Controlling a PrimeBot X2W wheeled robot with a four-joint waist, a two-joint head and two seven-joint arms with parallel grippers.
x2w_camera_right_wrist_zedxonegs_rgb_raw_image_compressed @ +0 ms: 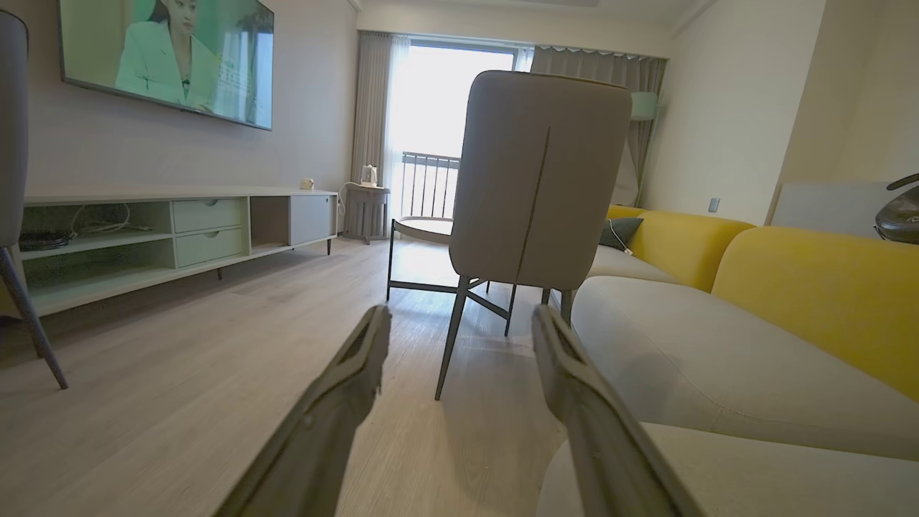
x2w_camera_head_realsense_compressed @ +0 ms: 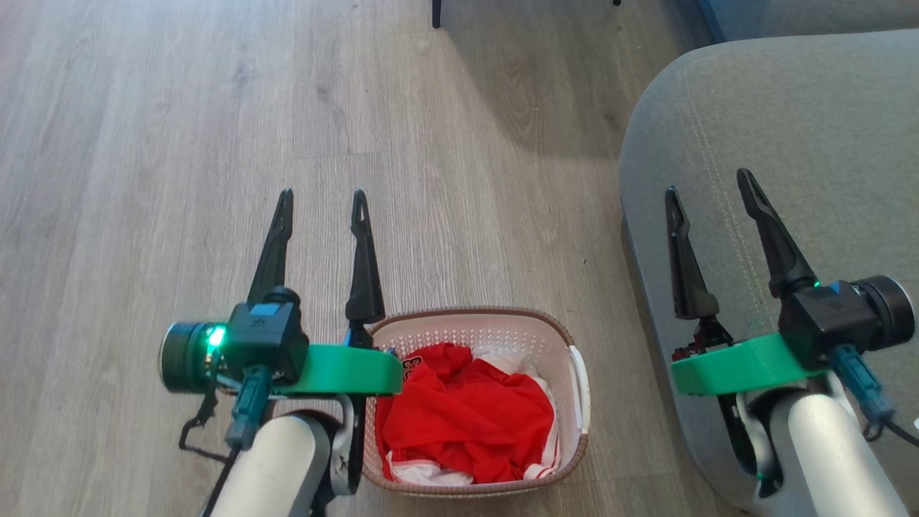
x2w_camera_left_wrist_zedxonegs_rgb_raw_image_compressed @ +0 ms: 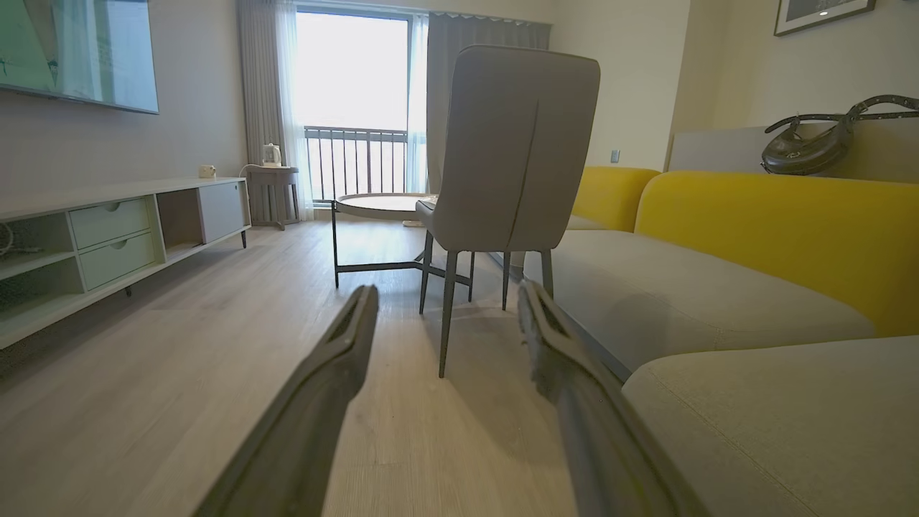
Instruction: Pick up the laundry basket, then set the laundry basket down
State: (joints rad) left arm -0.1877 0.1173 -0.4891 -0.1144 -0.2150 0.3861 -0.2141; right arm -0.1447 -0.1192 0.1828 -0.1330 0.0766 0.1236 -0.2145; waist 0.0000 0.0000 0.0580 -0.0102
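While left hand (x2w_camera_head_realsense_compressed: 323, 194) and right hand (x2w_camera_head_realsense_compressed: 707, 182) gape, cream laundry basket (x2w_camera_head_realsense_compressed: 495, 332) holds red clothes (x2w_camera_head_realsense_compressed: 467, 416).

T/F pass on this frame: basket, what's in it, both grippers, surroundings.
1. The laundry basket sits on the floor. True.
2. The basket is empty. False: red and white clothing lies in it.
3. The left gripper grips a basket handle. False: it is open and holds nothing, fingers out over the floor.
4. The right gripper is open, above the grey sofa. True.
5. In the left wrist view, a grey chair stands ahead. True.
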